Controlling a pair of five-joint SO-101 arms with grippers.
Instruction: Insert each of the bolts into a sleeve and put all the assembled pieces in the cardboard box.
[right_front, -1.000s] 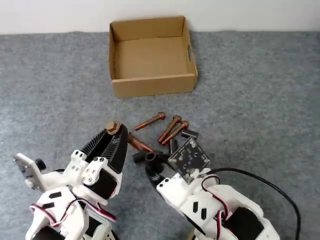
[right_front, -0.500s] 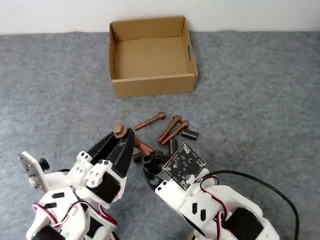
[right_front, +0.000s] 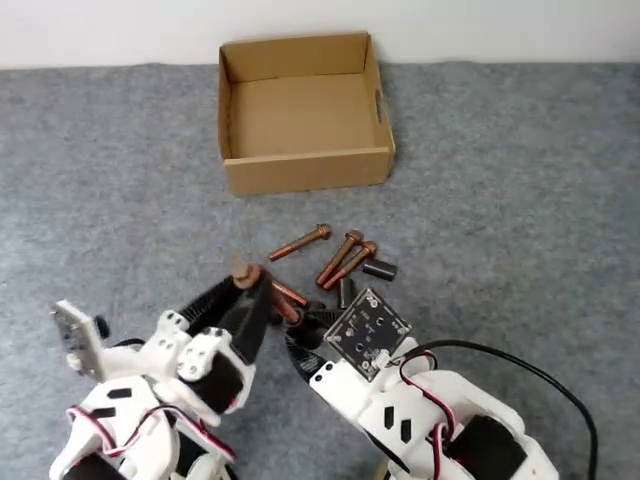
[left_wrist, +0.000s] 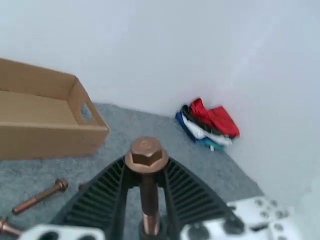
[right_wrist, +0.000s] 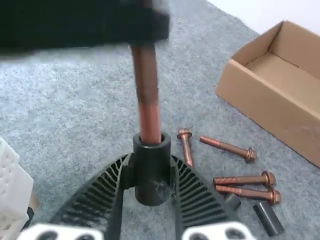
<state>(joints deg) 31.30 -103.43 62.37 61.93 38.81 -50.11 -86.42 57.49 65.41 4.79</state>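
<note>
I am clenching the left pincer (left_wrist: 145, 167) on the bolt (left_wrist: 148, 197) and the right pincer (right_wrist: 150, 166) on the sleeve (right_wrist: 151, 175), aligning shank with bore; the tip is entering. The cardboard box (right_front: 305, 171) is standing beyond.

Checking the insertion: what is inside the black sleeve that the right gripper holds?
The lower end of the copper bolt, held by the left gripper, enters the open top of the sleeve. The sleeve's wall hides how deep the bolt reaches.
</note>
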